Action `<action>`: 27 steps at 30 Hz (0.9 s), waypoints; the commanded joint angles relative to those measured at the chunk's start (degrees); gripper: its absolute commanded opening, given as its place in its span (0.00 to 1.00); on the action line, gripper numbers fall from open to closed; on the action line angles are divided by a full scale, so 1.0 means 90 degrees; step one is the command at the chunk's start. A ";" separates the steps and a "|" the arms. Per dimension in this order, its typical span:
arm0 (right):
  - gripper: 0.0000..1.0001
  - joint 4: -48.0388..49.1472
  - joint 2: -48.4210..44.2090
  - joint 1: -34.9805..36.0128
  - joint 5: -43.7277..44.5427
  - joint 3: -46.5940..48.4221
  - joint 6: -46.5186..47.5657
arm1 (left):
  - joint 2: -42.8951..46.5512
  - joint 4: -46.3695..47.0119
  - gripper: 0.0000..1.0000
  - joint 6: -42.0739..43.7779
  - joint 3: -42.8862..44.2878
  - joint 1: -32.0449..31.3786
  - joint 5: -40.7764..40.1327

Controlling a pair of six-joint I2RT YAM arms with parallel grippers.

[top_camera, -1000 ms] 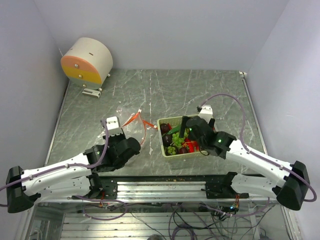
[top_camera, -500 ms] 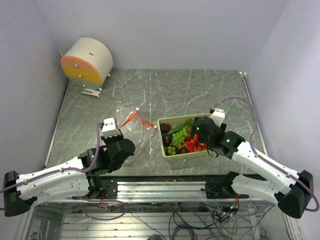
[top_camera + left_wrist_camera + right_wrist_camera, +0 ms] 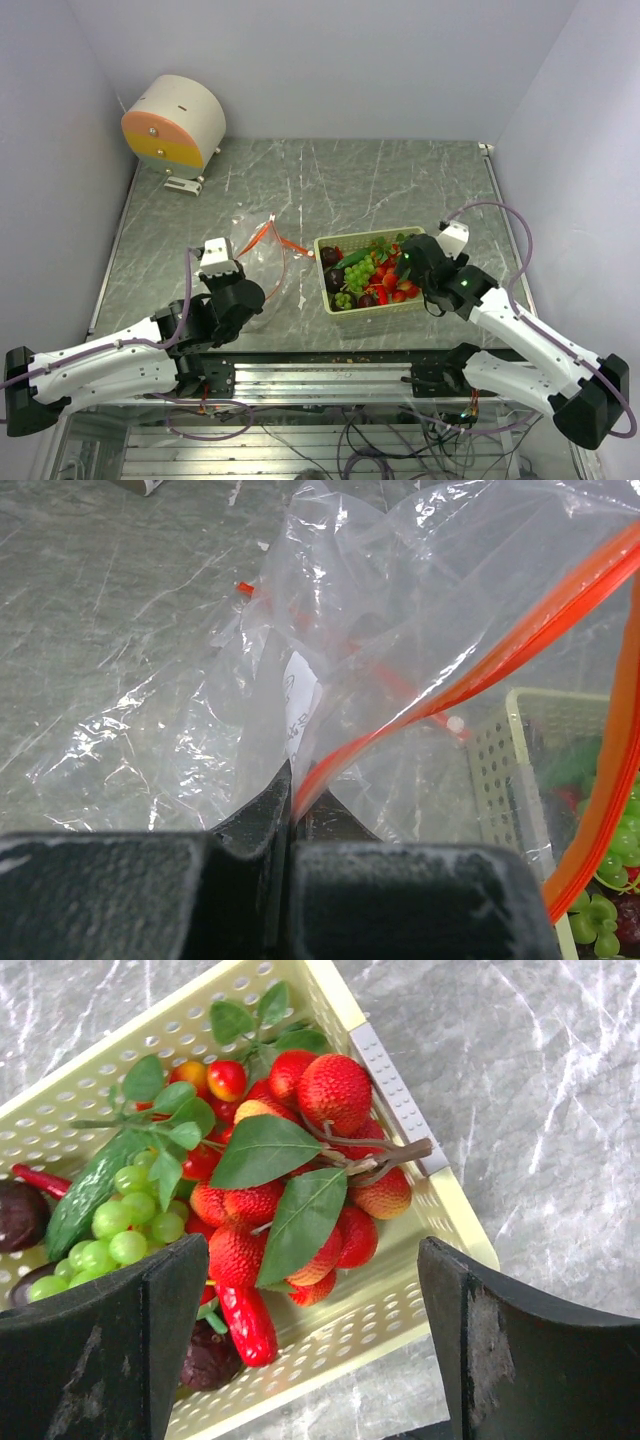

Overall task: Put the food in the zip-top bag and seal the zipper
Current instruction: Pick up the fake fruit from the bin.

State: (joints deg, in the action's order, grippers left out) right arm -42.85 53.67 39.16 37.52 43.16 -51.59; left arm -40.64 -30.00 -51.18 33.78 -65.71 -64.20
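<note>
The clear zip-top bag [image 3: 262, 262] lies crumpled left of the basket, its mouth gaping. My left gripper [image 3: 256, 292] is shut on the orange-red zipper [image 3: 480, 670], which runs up and right out of the pinched fingertips [image 3: 262, 805]. The food [image 3: 366, 274] fills the pale green basket [image 3: 372, 306]: strawberries [image 3: 335, 1090] with leaves, green grapes [image 3: 130, 1225], a red chili [image 3: 245, 1320] and a dark purple piece [image 3: 20, 1215]. Over the basket's right end my right gripper [image 3: 310, 1260] hangs open, with nothing between its fingers. From above, the right gripper [image 3: 405, 266] covers that end.
A white and orange drum-shaped device [image 3: 172, 122] stands at the table's far left corner. A metal rail [image 3: 330, 365] runs along the near edge between the arm bases. Walls close in on the left, the right and the back.
My right gripper has moved from the basket's middle to its right end, and its jaws have narrowed a little. The left arm has drawn slightly back and left, still holding the zipper.
</note>
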 commanded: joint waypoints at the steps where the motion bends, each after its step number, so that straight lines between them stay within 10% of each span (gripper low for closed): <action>1: 0.83 0.0377 0.0018 -0.0157 0.0384 -0.0296 -0.0302 | 0.0046 0.0199 0.07 0.0081 -0.0015 0.0021 0.0062; 27: 0.50 0.2413 0.0836 -0.0928 0.0016 -0.1224 0.0010 | -0.0135 0.0249 0.07 0.0238 0.0105 0.0025 0.0234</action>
State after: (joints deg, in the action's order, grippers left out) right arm -25.41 59.24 32.21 37.87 33.26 -51.68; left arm -41.23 -29.41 -49.78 33.78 -65.71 -62.65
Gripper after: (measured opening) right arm 0.504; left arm 0.075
